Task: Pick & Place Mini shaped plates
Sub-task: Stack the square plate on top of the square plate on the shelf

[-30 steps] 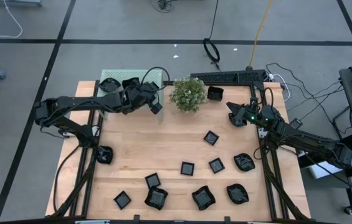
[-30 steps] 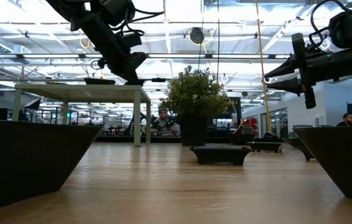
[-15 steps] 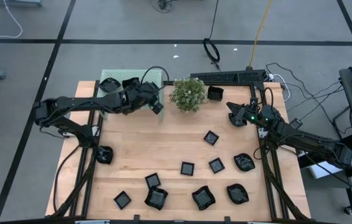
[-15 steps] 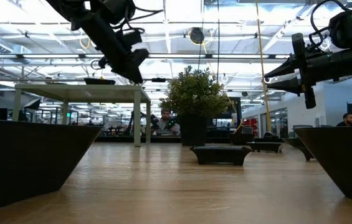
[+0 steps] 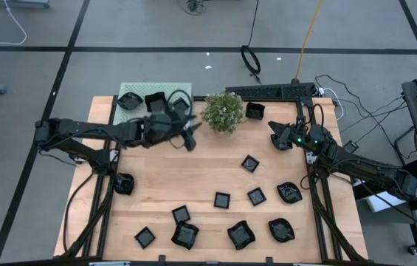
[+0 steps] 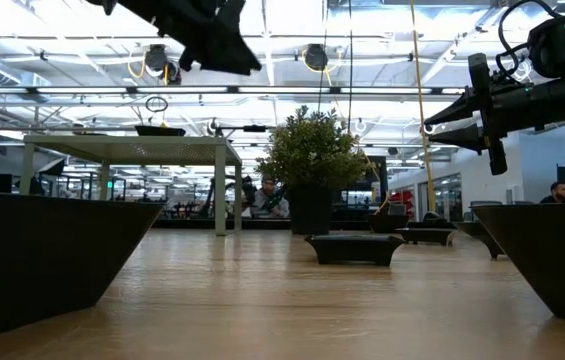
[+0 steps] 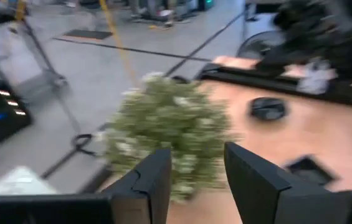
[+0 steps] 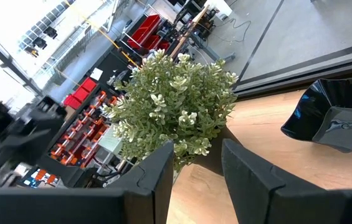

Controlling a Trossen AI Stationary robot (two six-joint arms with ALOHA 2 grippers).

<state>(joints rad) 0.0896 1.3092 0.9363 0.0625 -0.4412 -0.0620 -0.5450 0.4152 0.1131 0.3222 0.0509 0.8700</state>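
Note:
Several small black mini shaped plates lie scattered on the wooden table, among them a square one (image 5: 249, 163) and a wavy one (image 5: 240, 235). Three more (image 5: 129, 100) (image 5: 154, 98) rest on a raised green stand (image 5: 182, 90) at the far left. My left gripper (image 5: 191, 142) (image 7: 197, 155) hovers open and empty between that stand and the potted plant (image 5: 223, 111), high above the table (image 6: 237, 50). My right gripper (image 5: 274, 134) (image 8: 197, 146) waits open and empty to the right of the plant, near another black plate (image 8: 337, 118).
The leafy plant (image 7: 169, 134) stands right in front of my left fingers. A dark bar (image 5: 271, 91) lies along the far edge. The green stand (image 6: 132, 145) rises on legs above the tabletop. Bare wood (image 5: 164, 174) lies between the stand and the scattered plates.
My left gripper has drawn away from the green stand, toward the table's near edge and slightly right. It has also risen and tipped up nearer to level. My right arm has kept still.

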